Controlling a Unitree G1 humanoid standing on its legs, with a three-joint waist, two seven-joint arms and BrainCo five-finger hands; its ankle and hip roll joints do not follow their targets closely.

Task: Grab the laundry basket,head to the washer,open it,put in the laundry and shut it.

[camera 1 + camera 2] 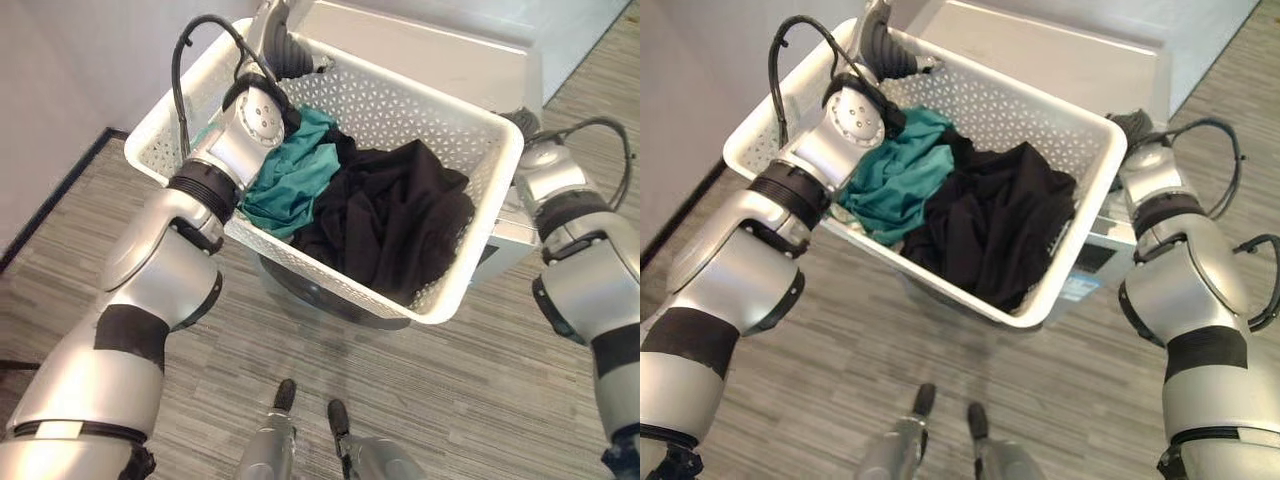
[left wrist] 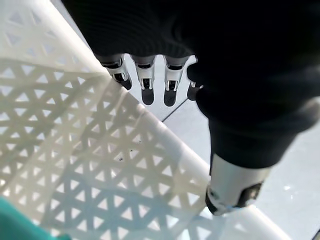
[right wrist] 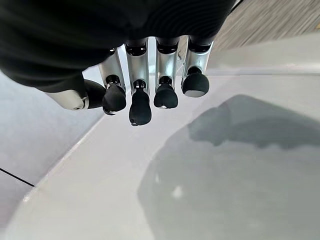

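I hold the white perforated laundry basket (image 1: 400,110) up and tilted in front of the washer (image 1: 420,40). In it lie a teal cloth (image 1: 295,170) and a heap of black cloth (image 1: 385,220). My left hand (image 1: 285,50) grips the basket's far rim (image 2: 165,135): its fingers (image 2: 147,82) hook over the outside and the thumb (image 2: 235,185) lies on the inside. My right hand (image 1: 522,122) is beside the basket's right corner. In the right wrist view its fingers (image 3: 140,100) hang relaxed over the washer's grey top (image 3: 225,175) and hold nothing.
A round dark-grey washer door (image 1: 330,297) shows under the basket, and the washer's front panel (image 1: 1095,260) is just right of it. A pale wall with a dark skirting (image 1: 60,200) runs along the left. Striped wooden floor (image 1: 450,400) lies in front.
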